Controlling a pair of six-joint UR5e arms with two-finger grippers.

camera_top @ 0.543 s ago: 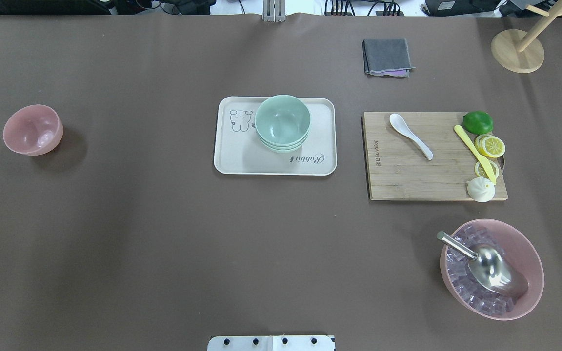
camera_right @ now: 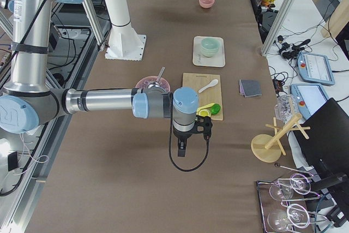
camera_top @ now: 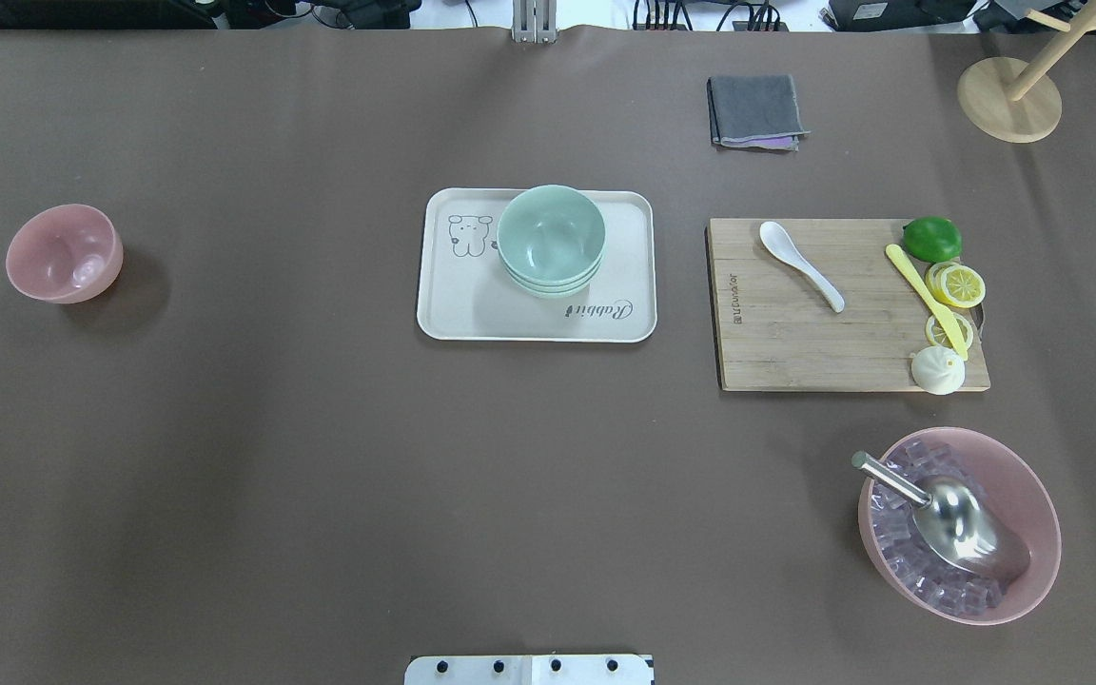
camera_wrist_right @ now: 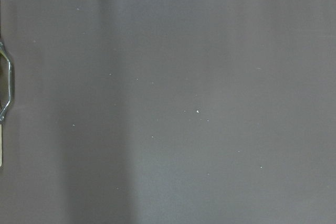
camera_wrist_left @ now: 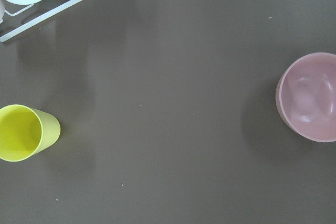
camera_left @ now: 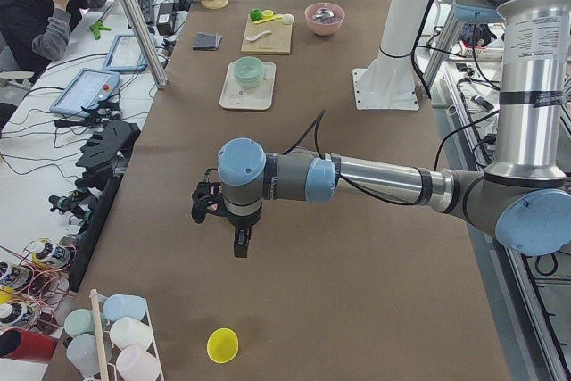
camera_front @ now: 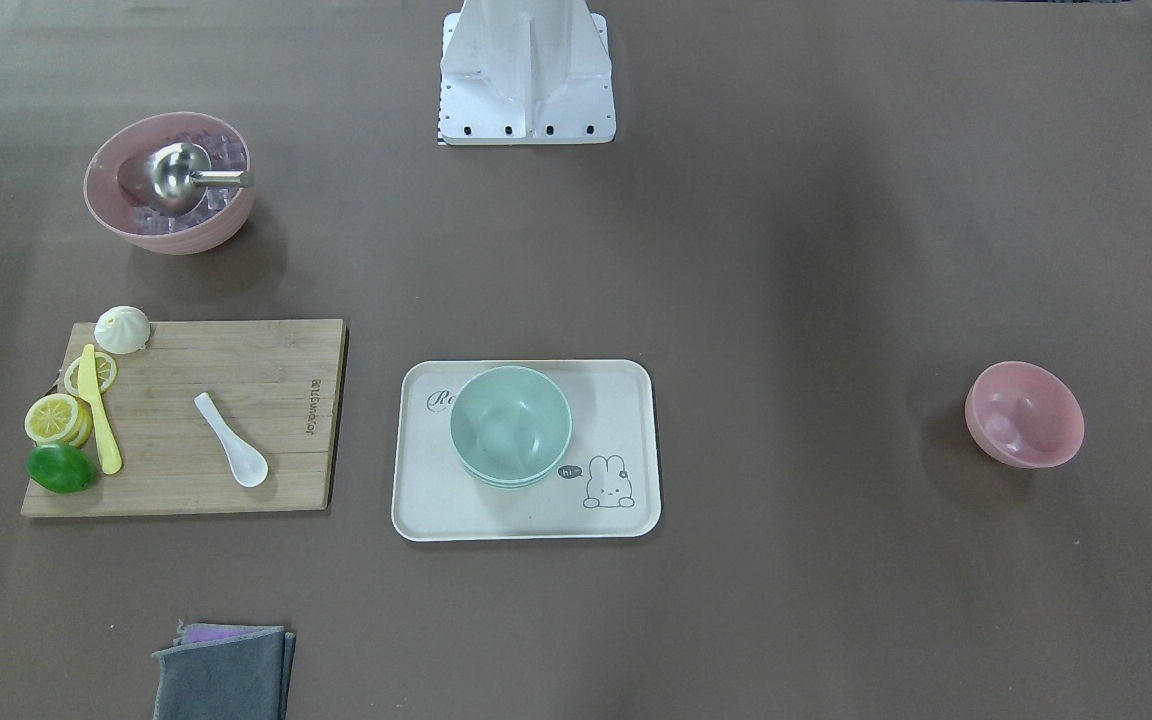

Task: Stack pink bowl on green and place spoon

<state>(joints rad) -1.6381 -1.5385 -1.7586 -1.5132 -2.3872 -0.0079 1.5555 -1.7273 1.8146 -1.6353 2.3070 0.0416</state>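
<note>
Both arms hang over the brown matte table. Whether the left gripper and right gripper are parted or closed, the views cannot tell. The pink bowl sits by the left edge, the green bowls on a central tray, and the spoon on a board towards the right. A rim pinch could slip on the smooth bowl, or a hard landing could jolt the nested stack. An operator sits beyond the far edge.

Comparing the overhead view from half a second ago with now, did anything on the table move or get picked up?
Nothing visibly changed. The pink bowl sits alone on the table as before, the green bowls remain stacked on the tray, and the spoon lies untouched on the cutting board.
</note>
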